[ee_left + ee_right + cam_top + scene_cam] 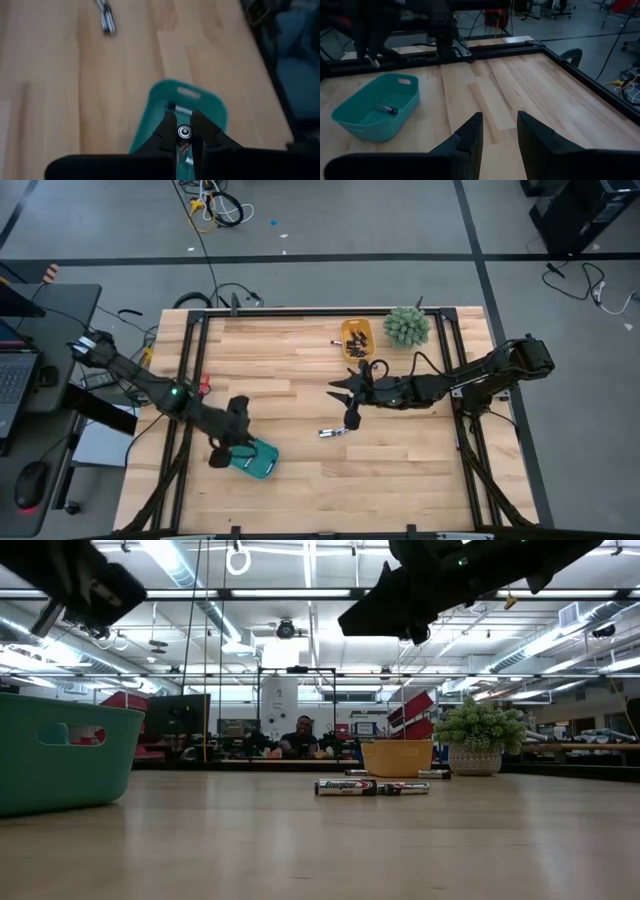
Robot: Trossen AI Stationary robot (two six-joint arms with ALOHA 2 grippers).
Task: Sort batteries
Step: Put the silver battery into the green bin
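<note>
Our left gripper (184, 134) pinches a battery (184, 131) above the teal bin (210, 102) (one battery (386, 108) inside); our right gripper (499, 131), fingers spread, hovers over the table (300, 370).

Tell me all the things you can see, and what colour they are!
teal tray: one, teal, near left of table, one battery inside
yellow tray: one, yellow, far side, dark batteries inside
loose batteries: two, dark and silvery, mid-table
plant: one, green, beside yellow tray
table: one, light wood
person: one, far behind table
left end effector: black, over teal tray, gripping a silvery battery
right end effector: black, open, above mid-table
</note>
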